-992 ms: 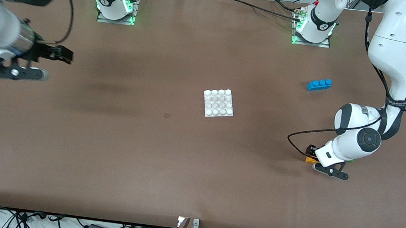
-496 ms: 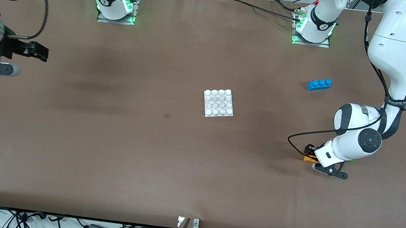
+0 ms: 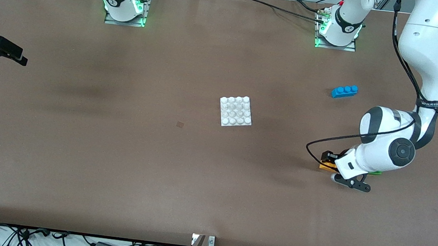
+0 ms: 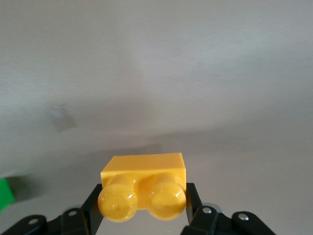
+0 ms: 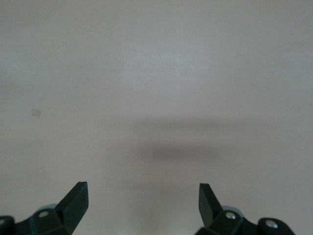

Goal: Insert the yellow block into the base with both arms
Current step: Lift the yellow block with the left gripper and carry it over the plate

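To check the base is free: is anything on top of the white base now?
Nothing is on the base; all its studs show bare. The left gripper holds the yellow block, away from it toward the left arm's end.

No clearly legible text or labels.

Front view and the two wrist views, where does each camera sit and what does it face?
Front view: high across the table, facing both arms' bases, the base, the blue brick.
Left wrist view: on the left wrist, showing its end effector shut on the yellow block.
Right wrist view: open right end effector over bare table.
Shared: yellow block.
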`<state>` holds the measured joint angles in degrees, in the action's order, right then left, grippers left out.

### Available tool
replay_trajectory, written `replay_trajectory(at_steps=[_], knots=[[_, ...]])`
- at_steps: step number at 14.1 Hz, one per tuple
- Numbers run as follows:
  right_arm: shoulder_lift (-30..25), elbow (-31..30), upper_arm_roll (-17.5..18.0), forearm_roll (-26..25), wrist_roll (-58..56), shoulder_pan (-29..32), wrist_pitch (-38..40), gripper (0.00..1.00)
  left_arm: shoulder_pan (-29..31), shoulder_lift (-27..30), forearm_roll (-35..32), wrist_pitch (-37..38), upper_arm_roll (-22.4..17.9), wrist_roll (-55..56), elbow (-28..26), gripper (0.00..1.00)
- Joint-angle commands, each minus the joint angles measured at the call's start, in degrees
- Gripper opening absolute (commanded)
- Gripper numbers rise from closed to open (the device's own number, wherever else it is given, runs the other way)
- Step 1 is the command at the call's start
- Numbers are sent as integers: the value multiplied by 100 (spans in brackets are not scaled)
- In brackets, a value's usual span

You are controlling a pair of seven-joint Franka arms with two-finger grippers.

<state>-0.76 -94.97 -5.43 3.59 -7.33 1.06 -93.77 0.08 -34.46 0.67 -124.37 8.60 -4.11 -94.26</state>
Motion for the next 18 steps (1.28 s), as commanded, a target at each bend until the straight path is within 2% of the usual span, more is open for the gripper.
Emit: replay_trajectory(at_steps=[1, 3, 5, 8, 11, 13, 16, 18], knots=[[-442, -311, 218, 98, 3, 184, -37, 100, -421, 203, 126, 184, 1, 821, -13, 52], [-469, -259, 165, -6, 12, 45, 157, 100, -587, 273, 153, 263, 326, 1410, -40, 52], [-478, -162, 121, -366, 4, -53, 280, 100, -1096, 282, 135, 352, 336, 2217, 48, 51], [-513, -162, 121, -368, 47, -36, 640, 100, -1606, 282, 135, 360, 353, 3081, 110, 51], [-513, -162, 147, -368, 56, -36, 649, 100, -2168, 282, 82, 369, 336, 3634, 40, 50], [-504, -171, 147, -324, 56, 26, 632, 100, -2345, 457, 73, 308, 327, 3812, -152, 50], [-513, -179, 156, -341, 47, 26, 614, 100, -2635, 879, 91, 202, 274, 3838, -768, 48], [-504, -179, 165, -324, 56, 17, 597, 100, -2881, 793, 82, 106, 274, 4301, -752, 47]])
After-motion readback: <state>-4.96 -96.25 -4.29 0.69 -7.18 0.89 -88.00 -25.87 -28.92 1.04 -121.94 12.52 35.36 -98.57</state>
